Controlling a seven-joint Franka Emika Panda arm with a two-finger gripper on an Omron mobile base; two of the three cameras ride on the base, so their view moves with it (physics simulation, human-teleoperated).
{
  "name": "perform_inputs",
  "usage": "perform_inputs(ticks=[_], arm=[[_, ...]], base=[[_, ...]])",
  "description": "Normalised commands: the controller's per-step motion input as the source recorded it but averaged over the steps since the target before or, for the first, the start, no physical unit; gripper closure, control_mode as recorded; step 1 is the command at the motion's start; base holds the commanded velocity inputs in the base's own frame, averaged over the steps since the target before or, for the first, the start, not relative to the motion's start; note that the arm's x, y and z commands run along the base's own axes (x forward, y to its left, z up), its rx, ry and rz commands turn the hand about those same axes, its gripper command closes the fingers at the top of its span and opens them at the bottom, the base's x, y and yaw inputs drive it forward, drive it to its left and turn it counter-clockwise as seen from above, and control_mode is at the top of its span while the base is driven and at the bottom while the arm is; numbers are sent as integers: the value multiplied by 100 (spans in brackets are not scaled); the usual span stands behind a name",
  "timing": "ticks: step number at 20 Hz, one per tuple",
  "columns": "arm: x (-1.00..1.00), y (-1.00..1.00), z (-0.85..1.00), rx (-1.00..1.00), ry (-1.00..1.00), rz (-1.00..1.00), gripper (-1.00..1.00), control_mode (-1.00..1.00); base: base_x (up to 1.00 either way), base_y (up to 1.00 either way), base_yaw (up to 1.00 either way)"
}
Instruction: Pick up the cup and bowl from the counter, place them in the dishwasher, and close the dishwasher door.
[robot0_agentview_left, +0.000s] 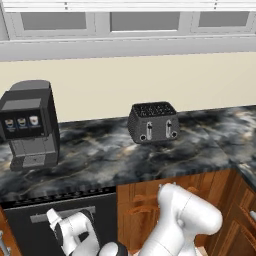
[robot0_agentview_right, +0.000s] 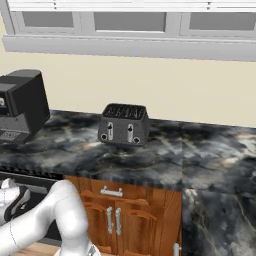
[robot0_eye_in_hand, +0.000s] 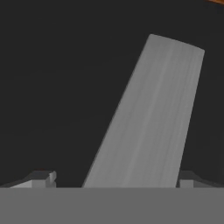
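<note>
The dishwasher door, a flat dark panel with a silver bar handle, stands upright under the counter at the lower left. My arm bends down in front of it, with the hand close to the panel. In the hand view the dark dishwasher door is very near, and the silver handle runs slantwise between my fingers. My gripper is open, its tips on either side of the bar and nothing clamped. The cup and the bowl are out of view.
A dark toaster stands mid-counter and a black coffee machine at the left. Brown wooden cabinets adjoin the dishwasher on the right. The counter turns a corner towards the near right.
</note>
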Motion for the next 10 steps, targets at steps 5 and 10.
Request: perform_inputs(ticks=[5, 10], arm=[[41, 0, -78, -27, -25, 10, -100, -100], [60, -4, -78, -28, -22, 10, -100, -100]], base=[[0, 0, 0], [0, 0, 0]])
